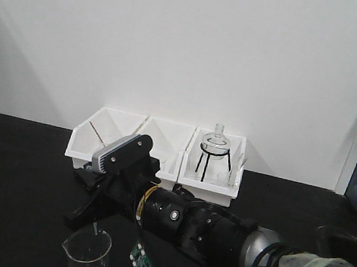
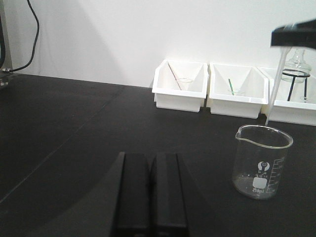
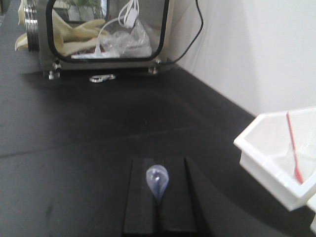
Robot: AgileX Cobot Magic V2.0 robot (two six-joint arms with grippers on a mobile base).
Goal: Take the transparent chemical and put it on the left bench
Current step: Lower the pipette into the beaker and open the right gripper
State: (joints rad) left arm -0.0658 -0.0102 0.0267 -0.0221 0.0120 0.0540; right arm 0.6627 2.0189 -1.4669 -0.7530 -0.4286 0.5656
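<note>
Clear, glossy glass with white printed marks is seen in the beaker [image 2: 262, 162]. A matt black finish is shown by the bench [image 2: 74, 128]. Smooth white plastic is presented by the bins [image 2: 180, 85] behind the beaker.
</note>
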